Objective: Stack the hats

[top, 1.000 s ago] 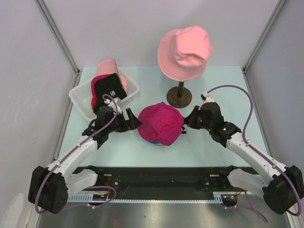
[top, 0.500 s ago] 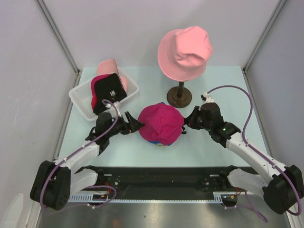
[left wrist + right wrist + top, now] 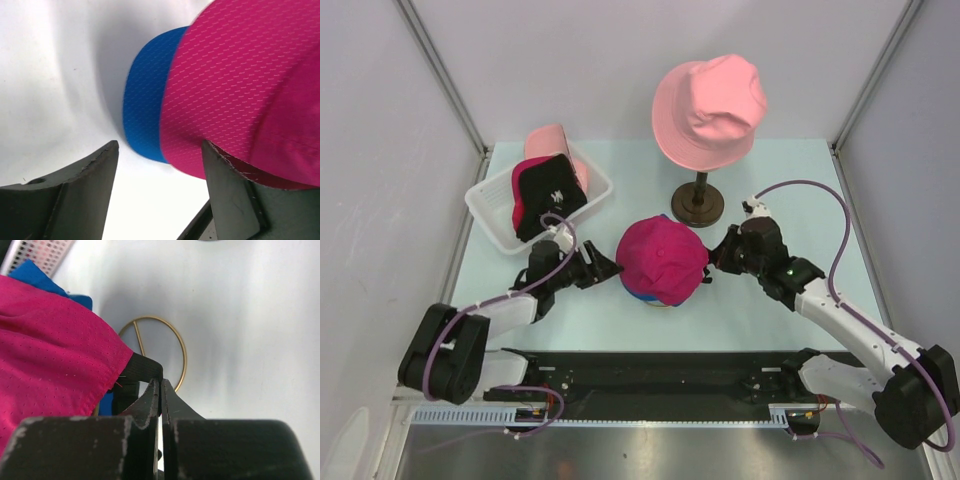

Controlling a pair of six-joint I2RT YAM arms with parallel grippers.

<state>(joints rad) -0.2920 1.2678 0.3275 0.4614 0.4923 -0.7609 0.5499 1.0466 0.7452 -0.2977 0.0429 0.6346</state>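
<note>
A magenta cap point(image 3: 662, 258) lies over a royal-blue cap point(image 3: 638, 293) in the middle of the table. My left gripper point(image 3: 603, 268) is open at their left edge. In the left wrist view the magenta cap point(image 3: 250, 90) and the blue cap point(image 3: 147, 110) lie just past the spread fingertips point(image 3: 100, 160) of the left gripper point(image 3: 160, 150). My right gripper point(image 3: 712, 262) is shut on the magenta cap's black back strap point(image 3: 142, 367), which the right gripper point(image 3: 160, 382) pinches at its tips. A salmon-pink bucket hat point(image 3: 708, 110) sits on a stand at the back.
A white basket point(image 3: 490, 210) at the back left holds a magenta-and-black cap point(image 3: 545, 195), with a light-pink cap point(image 3: 555, 140) behind it. The hat stand's dark round base point(image 3: 698, 207) is just behind the stacked caps. A thin gold ring point(image 3: 177, 347) lies on the table by the strap.
My left gripper has moved right, up to the cap's edge, and its jaws have narrowed. The magenta cap has shifted slightly right. The right gripper has not moved.
</note>
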